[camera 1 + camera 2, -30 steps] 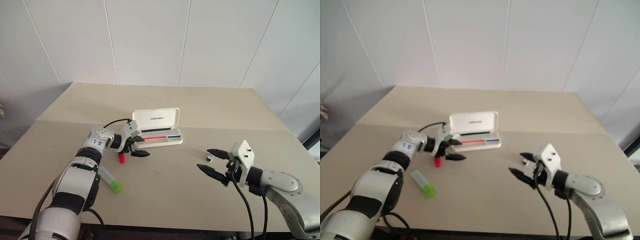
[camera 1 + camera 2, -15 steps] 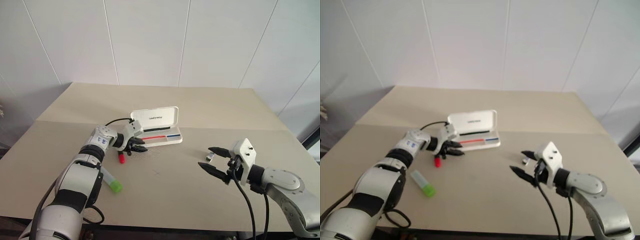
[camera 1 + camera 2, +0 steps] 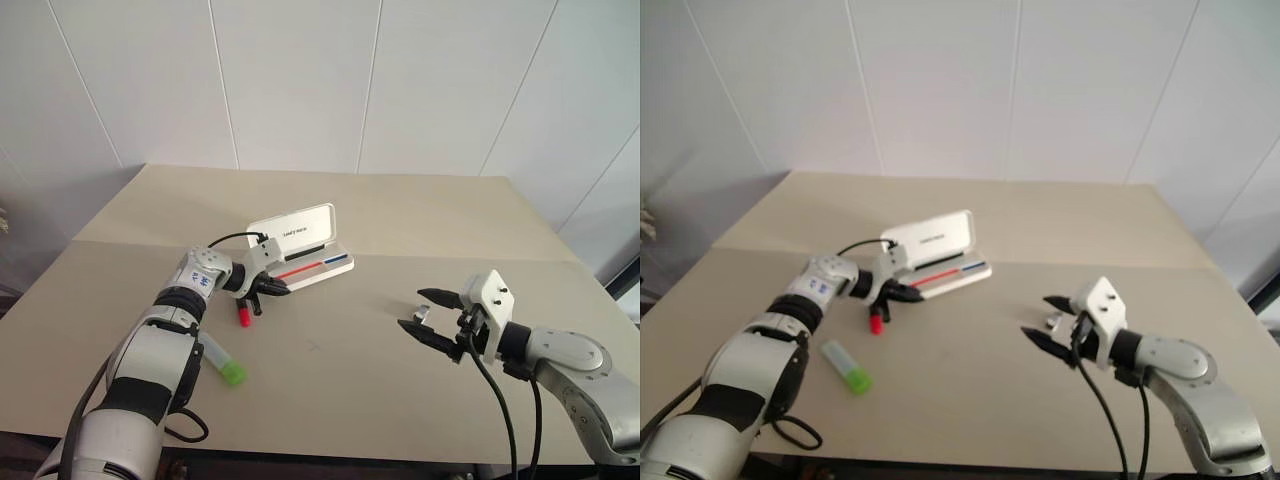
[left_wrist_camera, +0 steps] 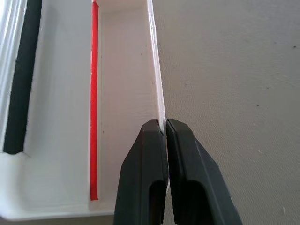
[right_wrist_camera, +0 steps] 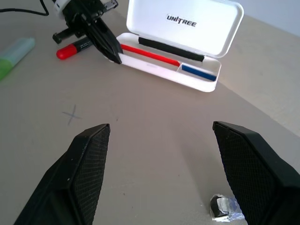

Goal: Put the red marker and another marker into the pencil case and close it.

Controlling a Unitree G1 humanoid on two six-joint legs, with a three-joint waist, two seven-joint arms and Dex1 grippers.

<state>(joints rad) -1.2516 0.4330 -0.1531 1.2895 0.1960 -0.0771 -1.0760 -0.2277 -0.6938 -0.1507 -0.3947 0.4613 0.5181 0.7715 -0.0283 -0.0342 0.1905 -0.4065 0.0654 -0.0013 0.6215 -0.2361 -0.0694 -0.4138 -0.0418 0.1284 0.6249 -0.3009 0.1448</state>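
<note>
While the left gripper (image 3: pixel 272 290) has its fingers pinched together on the thin front wall of the pencil case (image 3: pixel 300 248), which lies open on the table (image 3: pixel 400 215), that light, stiff plastic box looks apt to skid and swivel rather than hold its place. Just beside it lies the red marker (image 3: pixel 243 316), slim, hard and prone to roll, best taken across mid-barrel, with the stubby green-capped marker (image 3: pixel 222 362) nearer the robot; the right gripper (image 3: pixel 428 316) hangs spread wide, well apart, holding nothing.
</note>
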